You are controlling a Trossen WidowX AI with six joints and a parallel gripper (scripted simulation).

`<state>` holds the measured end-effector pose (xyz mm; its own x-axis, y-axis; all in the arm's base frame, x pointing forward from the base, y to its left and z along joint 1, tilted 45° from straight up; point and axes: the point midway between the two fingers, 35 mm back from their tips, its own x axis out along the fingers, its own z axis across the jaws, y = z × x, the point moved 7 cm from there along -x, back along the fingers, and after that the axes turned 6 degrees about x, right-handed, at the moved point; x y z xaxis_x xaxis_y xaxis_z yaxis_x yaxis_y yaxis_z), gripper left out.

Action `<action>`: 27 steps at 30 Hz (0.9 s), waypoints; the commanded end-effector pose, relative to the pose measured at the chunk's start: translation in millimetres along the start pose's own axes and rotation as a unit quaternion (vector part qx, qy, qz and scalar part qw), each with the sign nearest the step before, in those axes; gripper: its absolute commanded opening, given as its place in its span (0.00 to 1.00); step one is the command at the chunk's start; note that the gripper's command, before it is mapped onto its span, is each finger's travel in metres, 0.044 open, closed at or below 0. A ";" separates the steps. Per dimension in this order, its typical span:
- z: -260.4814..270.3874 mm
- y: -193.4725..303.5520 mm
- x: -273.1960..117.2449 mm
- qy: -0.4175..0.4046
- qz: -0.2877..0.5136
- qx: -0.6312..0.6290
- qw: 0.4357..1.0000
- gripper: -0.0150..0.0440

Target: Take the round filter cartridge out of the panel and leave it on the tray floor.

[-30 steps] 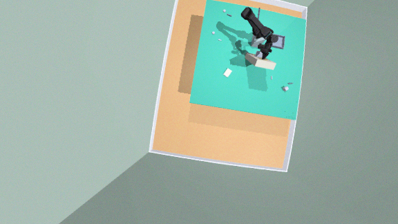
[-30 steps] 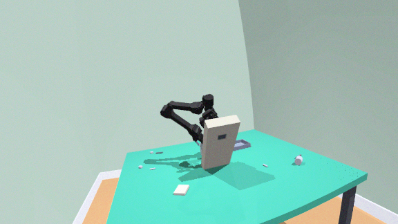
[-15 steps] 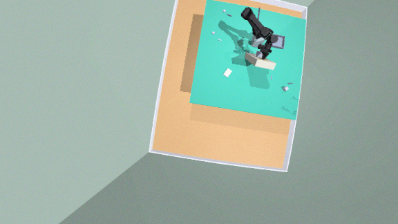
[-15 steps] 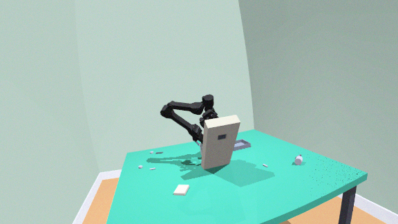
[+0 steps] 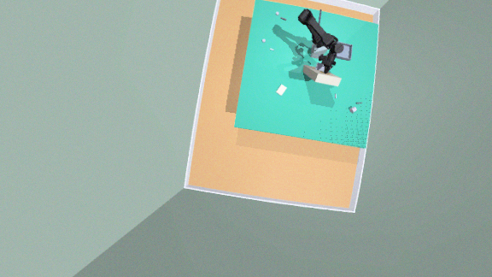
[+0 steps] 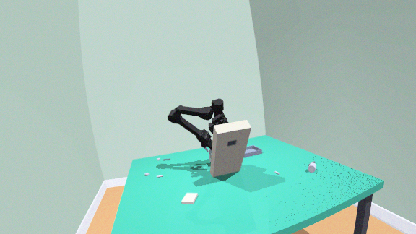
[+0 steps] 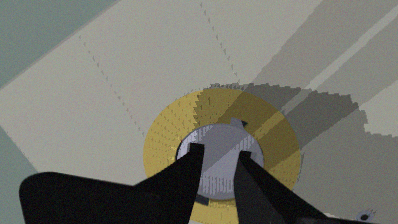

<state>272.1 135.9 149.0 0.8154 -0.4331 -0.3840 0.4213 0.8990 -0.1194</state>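
The round grey filter cartridge (image 7: pixel 220 134) sits in a yellow ring (image 7: pixel 162 137) in the beige service panel (image 7: pixel 125 75) (image 6: pixel 231 159) (image 5: pixel 328 79), which stands upright on the green table (image 6: pixel 289 202). In the wrist view my gripper (image 7: pixel 219 156) is pressed against the cartridge's face, its two black fingers set narrow with the middle of the cartridge between them. In the exterior view the panel hides the fingers and only the arm (image 6: pixel 195 112) shows behind it. The grey tray (image 6: pixel 253 151) (image 5: pixel 347 52) lies on the table beside the panel.
A white block (image 5: pixel 281 90) (image 6: pixel 189 198) lies on the table in front of the panel. A small grey cylinder (image 6: pixel 312 167) (image 5: pixel 353 109) lies near the right edge. Several small bits (image 6: pixel 159 176) are scattered on the left.
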 end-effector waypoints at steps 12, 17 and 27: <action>0.7 -0.6 4.7 0.004 0.001 -0.075 0.997 0.25; 0.8 -0.7 5.6 0.004 0.001 -0.162 0.987 0.25; 0.8 -0.8 6.1 0.004 0.002 -0.330 0.944 0.25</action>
<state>272.3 135.9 148.3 0.8171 -0.4293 -0.3848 0.1342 0.7907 -0.5973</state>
